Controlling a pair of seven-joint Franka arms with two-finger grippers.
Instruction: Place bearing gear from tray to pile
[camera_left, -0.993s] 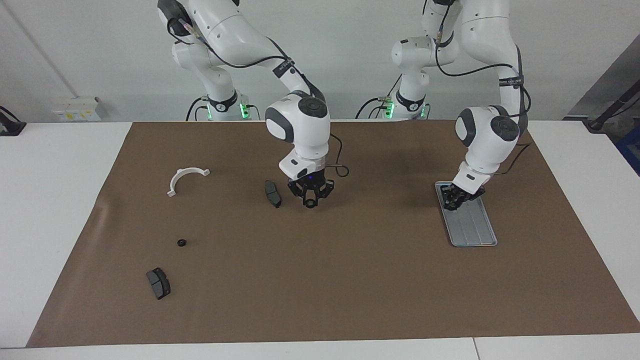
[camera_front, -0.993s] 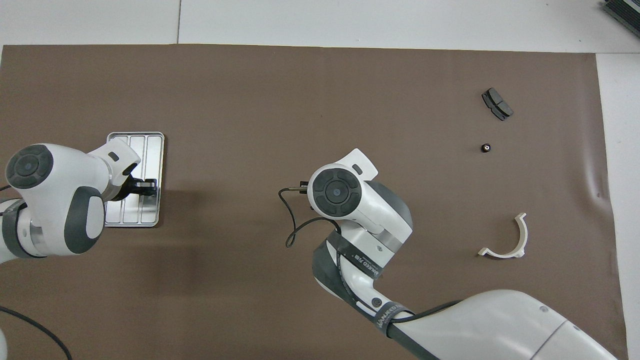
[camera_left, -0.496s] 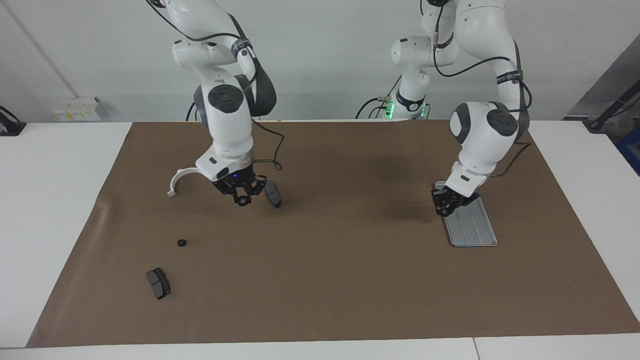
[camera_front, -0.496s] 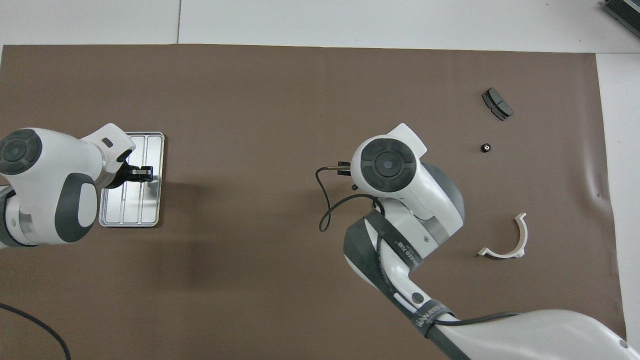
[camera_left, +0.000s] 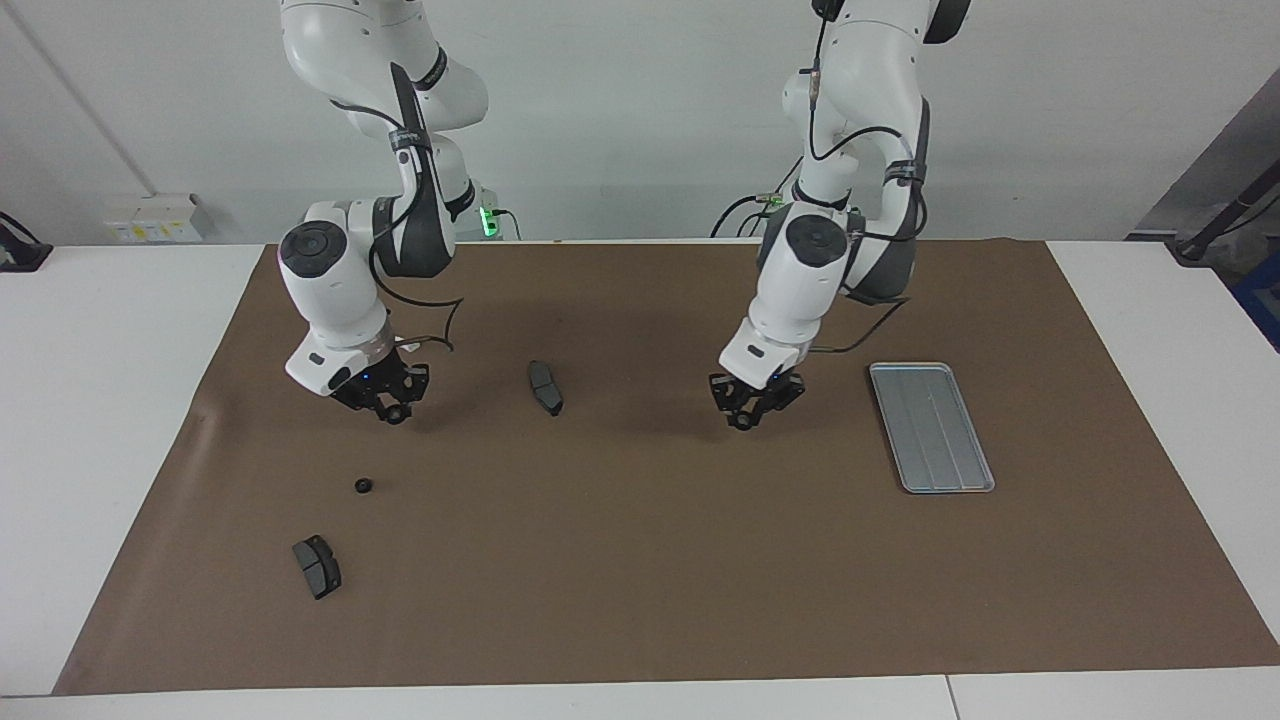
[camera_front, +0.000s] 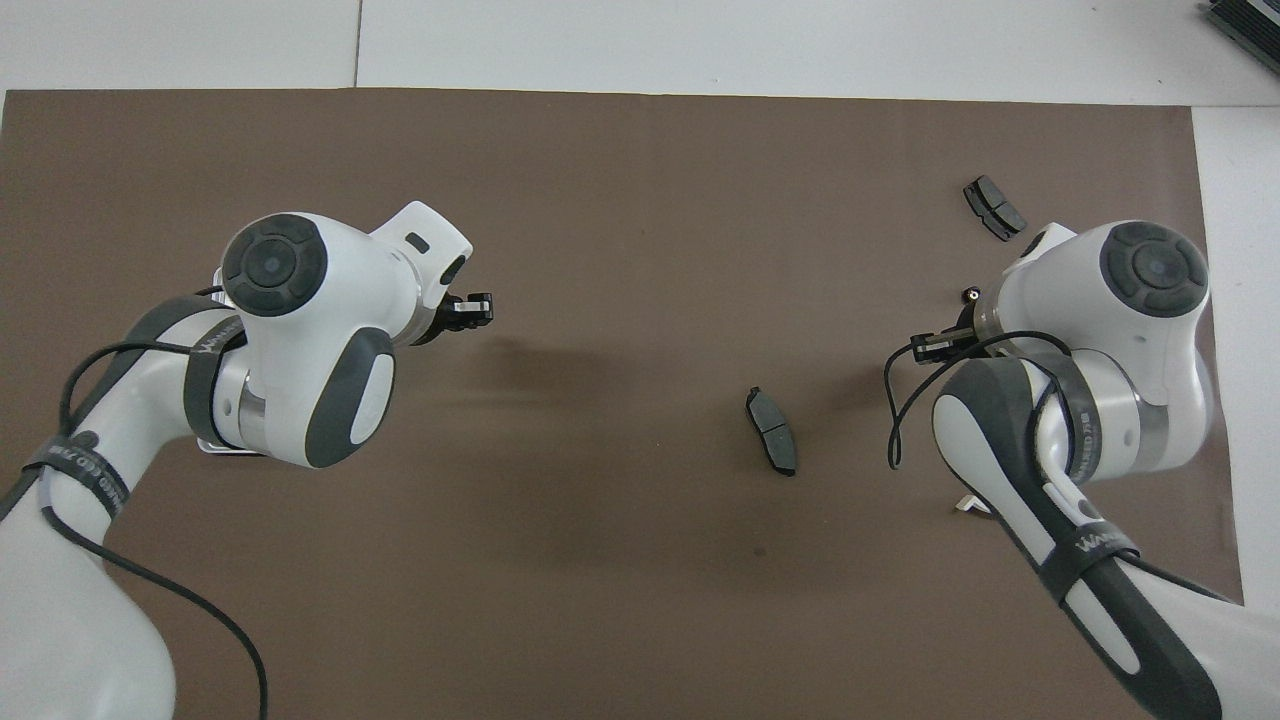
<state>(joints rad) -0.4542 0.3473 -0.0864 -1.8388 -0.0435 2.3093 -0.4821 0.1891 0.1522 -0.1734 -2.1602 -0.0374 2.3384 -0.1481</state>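
Bearing gear (camera_left: 363, 486) on mat (camera_left: 650, 560), outside both jaws

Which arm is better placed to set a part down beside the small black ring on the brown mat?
Right, probably: the right gripper hangs near the small black ring; the left gripper hangs beside the grooved silver-grey metal tray.

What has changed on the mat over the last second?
The right gripper swept from mid-mat toward the right arm's end and now hides most of the white bracket. The left gripper came off the tray to hang over bare mat beside it. No grab or release is visible. Tray, middle brake pad, farthest brake pad and small black part stayed put.
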